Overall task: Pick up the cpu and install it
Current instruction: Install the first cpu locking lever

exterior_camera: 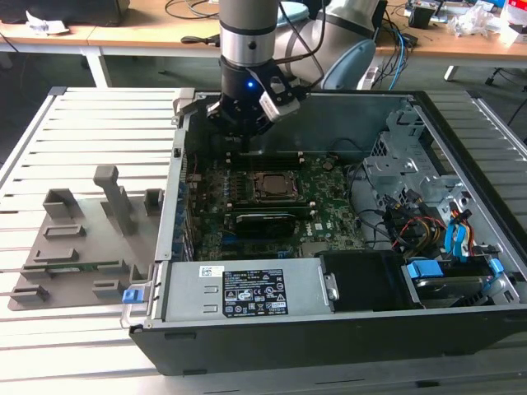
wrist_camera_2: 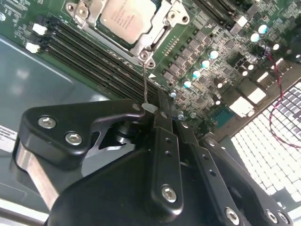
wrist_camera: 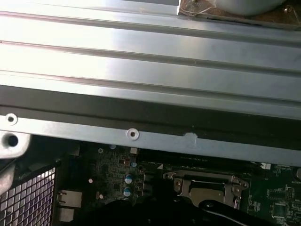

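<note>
Gripper [exterior_camera: 244, 141] hung over the rear edge of the motherboard [exterior_camera: 272, 206] inside the open computer case [exterior_camera: 329, 329], and its black fingers [wrist_camera_2: 162, 141] were pressed together with nothing between them, seen clearly in the second wrist view. And the cpu [wrist_camera_2: 126, 16] was already lying in its socket frame [wrist_camera_2: 155, 44], silvery top facing up, faint print on it too small to read. It sat apart from the fingertips, just beyond the memory slots [wrist_camera_2: 89, 52]. In the exterior view a white label [exterior_camera: 254, 294] sat on the power supply, unreadable, and the grey fixture plate [exterior_camera: 78, 247] lay at the exterior view's left.
</note>
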`<action>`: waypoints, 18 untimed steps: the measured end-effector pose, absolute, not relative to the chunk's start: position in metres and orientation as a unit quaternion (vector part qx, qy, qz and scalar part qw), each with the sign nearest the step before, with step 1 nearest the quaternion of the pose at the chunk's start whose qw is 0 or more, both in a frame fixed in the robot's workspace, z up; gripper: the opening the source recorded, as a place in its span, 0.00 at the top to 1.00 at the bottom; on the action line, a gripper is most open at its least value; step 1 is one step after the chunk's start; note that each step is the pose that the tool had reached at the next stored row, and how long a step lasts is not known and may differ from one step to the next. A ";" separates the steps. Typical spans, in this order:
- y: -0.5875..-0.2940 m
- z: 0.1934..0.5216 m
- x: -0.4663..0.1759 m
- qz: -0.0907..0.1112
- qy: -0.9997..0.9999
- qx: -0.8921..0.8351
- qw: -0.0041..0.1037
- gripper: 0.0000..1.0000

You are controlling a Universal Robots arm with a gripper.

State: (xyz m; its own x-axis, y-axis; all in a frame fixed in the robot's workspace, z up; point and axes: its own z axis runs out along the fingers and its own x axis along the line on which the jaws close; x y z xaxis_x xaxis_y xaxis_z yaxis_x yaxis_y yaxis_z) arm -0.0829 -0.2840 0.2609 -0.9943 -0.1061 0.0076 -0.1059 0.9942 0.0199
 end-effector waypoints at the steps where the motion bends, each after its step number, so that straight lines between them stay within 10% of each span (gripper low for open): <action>1: -0.284 0.261 -0.081 -0.010 -0.999 0.053 0.004 0.89; 18: -0.284 0.259 -0.058 0.013 -0.999 0.053 0.006 0.89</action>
